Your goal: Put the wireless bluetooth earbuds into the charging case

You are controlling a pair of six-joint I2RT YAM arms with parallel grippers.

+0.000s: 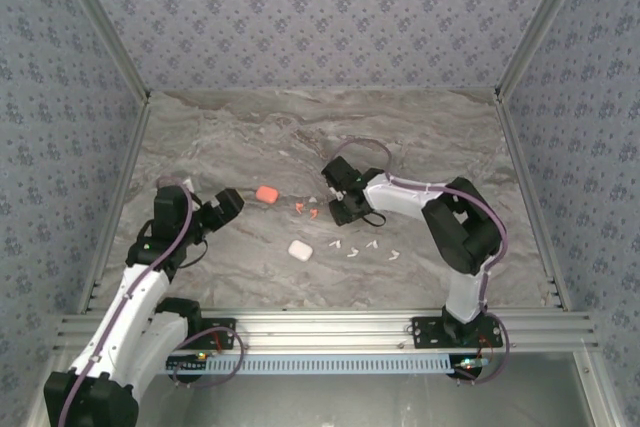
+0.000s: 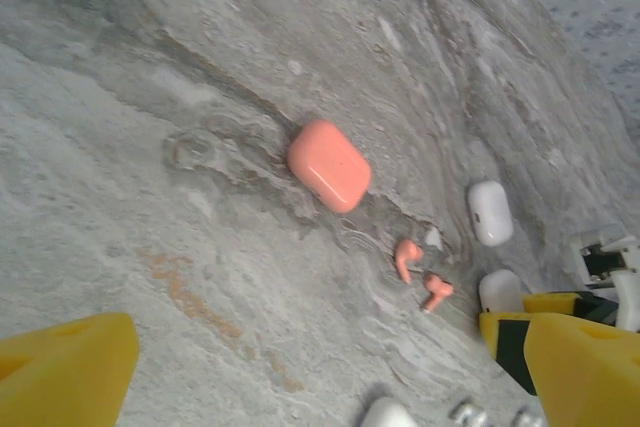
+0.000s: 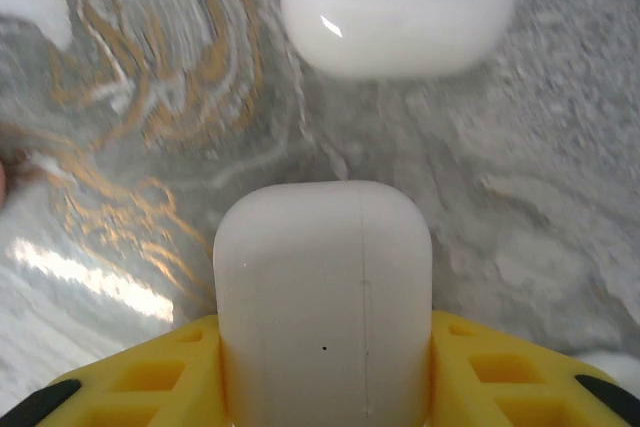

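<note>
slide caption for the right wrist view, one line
Right gripper closed on a white charging case, with a second white case lying beyond it on the marbled tabletop.

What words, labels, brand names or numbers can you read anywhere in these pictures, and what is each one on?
No text can be read anywhere.
Coral case: plain shell, no print visible.
White case, close up in the right wrist view: a seam line and a tiny dark dot, no letters.
Wallpaper: a repeating flower pattern, not writing.
</note>
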